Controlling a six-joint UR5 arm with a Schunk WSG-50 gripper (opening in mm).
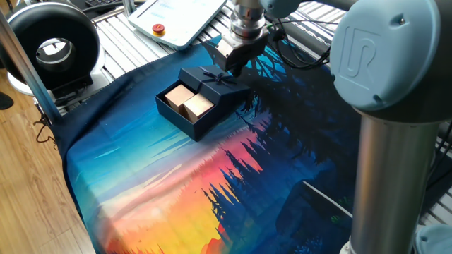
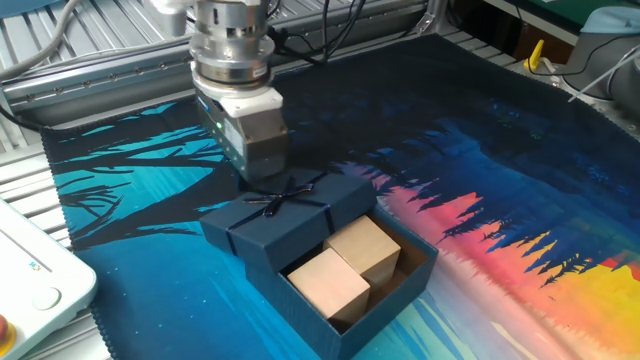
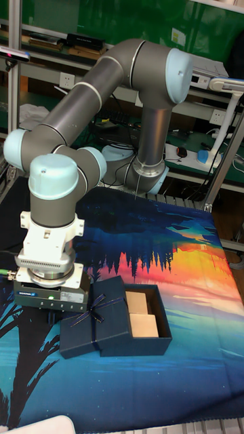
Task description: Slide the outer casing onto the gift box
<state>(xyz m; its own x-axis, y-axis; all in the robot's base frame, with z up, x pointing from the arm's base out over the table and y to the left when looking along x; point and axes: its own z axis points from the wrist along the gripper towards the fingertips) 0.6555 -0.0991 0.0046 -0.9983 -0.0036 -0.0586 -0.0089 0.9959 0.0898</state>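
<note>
The outer casing [image 2: 283, 218], navy with a thin ribbon bow, sits partly over the gift box [image 2: 398, 283] and covers roughly its far half. Two tan blocks [image 2: 345, 265] show in the uncovered half. My gripper [image 2: 262, 168] stands upright just behind the casing's back edge, close to the bow, and its fingers look shut with nothing between them. In one fixed view the gripper [image 1: 234, 65] is right behind the casing [image 1: 215, 83], with the gift box [image 1: 185, 116] in front. In the tall view the casing [image 3: 95, 327] and gift box [image 3: 152, 346] lie below the gripper [image 3: 53, 313], whose fingertips are hidden.
A printed sunset cloth [image 1: 176, 183] covers the table. A white pendant with a red button [image 1: 176, 17] and a black round device [image 1: 53, 46] lie beyond the cloth's far edge. The robot's big arm joint [image 1: 395, 56] fills the right of one fixed view.
</note>
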